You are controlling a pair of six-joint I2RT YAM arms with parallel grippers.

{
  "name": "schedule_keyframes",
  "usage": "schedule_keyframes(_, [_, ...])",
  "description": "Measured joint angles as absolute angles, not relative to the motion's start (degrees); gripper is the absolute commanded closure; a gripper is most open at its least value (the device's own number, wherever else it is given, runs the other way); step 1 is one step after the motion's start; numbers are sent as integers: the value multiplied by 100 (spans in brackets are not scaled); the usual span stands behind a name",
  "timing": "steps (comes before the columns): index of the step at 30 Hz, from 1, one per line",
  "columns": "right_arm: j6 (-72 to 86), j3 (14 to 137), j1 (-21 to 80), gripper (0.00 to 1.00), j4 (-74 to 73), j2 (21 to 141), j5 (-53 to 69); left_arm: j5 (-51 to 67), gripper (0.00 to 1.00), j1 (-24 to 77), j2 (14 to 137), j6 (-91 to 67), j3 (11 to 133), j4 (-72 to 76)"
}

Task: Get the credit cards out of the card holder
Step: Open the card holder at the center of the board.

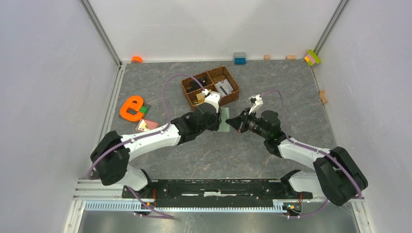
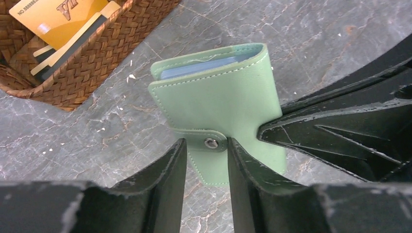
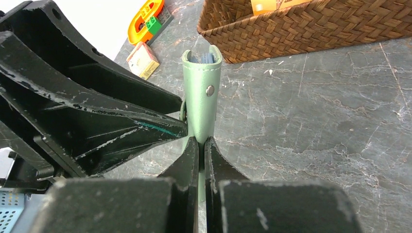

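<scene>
Card holder (image 3: 200,92) clamped at one edge by right gripper (image 3: 201,141); snap strap (image 2: 197,139) flanked by left gripper (image 2: 207,145), jaws apart.

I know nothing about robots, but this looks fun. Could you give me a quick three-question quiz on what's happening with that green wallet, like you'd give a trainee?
1. True or false: the card holder lies spread open, inside facing up.
2. Which one pinches the card holder's edge with shut jaws? A the left gripper; B the right gripper; C neither.
3. Fill in: the gold card lies in the wicker ___.

Key
1. False: it is folded shut and held roughly flat in the air.
2. B. The left gripper's fingers only flank the snap strap.
3. basket
</scene>
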State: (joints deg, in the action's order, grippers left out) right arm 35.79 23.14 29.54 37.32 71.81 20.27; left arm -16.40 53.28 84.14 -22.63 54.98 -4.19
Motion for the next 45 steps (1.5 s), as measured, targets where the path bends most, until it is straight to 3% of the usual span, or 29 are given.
schedule_keyframes(12, [3439,2316,2985,100,3448,7118,1732,-1747,71,4873,8477,-2571,5583,-825])
schedule_keyframes(20, [3402,2316,2985,100,3288,7032,1470,-1505,70,4200,8468,-2967,5419,-893])
schedule_keyframes(25, [3371,2316,2985,100,3175,7024,1382,-1406,61,4150,8429,-3072,5277,-897])
schedule_keyframes(35, [3144,2324,2956,100,2851,6569,1144,-1028,30,4093,8114,-3144,5092,-672])
schedule_keyframes(45, [3061,2324,2952,100,2757,6375,1046,-97,18,4088,7035,-3144,4077,617])
